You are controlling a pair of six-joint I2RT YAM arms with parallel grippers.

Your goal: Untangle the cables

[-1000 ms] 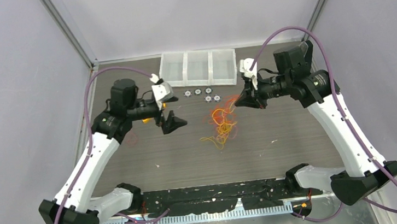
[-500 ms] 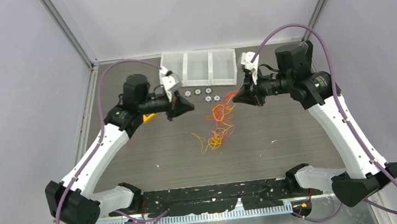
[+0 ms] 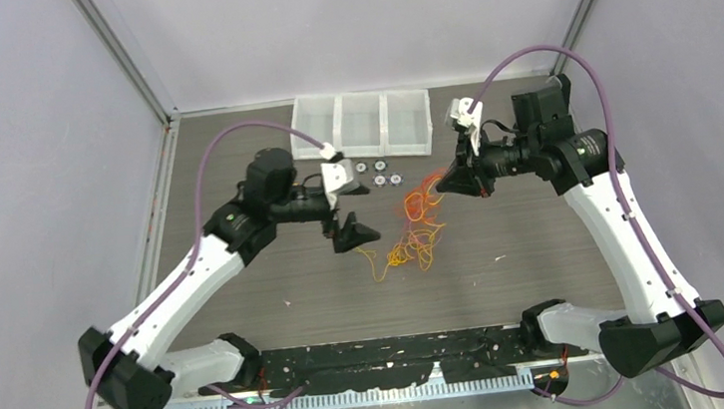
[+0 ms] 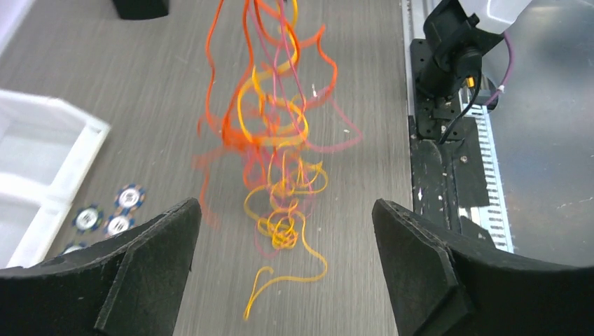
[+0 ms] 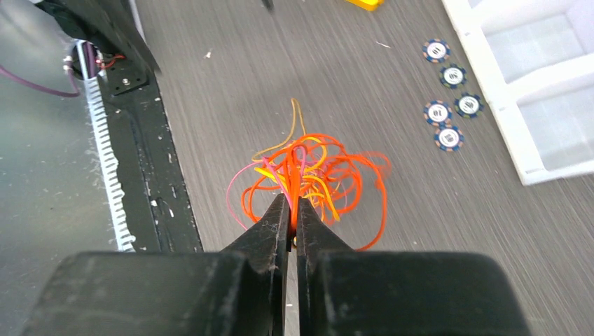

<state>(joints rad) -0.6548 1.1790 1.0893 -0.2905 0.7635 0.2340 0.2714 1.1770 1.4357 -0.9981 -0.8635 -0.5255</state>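
The cables (image 3: 415, 224) are a tangle of thin orange, yellow and pink strands hanging from my right gripper (image 3: 448, 185) down to the table. That gripper (image 5: 293, 203) is shut on the orange strands at the top of the bundle (image 5: 308, 168). Its lower yellow loops (image 4: 284, 210) rest on the tabletop. My left gripper (image 3: 352, 222) is open just left of the tangle. In the left wrist view its two black fingers (image 4: 161, 245) stand wide apart with the yellow loops ahead, between them, untouched.
Three clear bins (image 3: 362, 124) stand at the back of the table. Several small blue-and-white chips (image 3: 375, 173) lie in front of them. A yellow piece (image 5: 364, 3) shows at the top edge of the right wrist view. A black strip (image 3: 403, 356) runs along the near edge.
My left gripper moved right and nearer, toward the tangle; it was shut half a second ago and is open now. My right gripper shifted slightly right, with the tangle still hanging from it.
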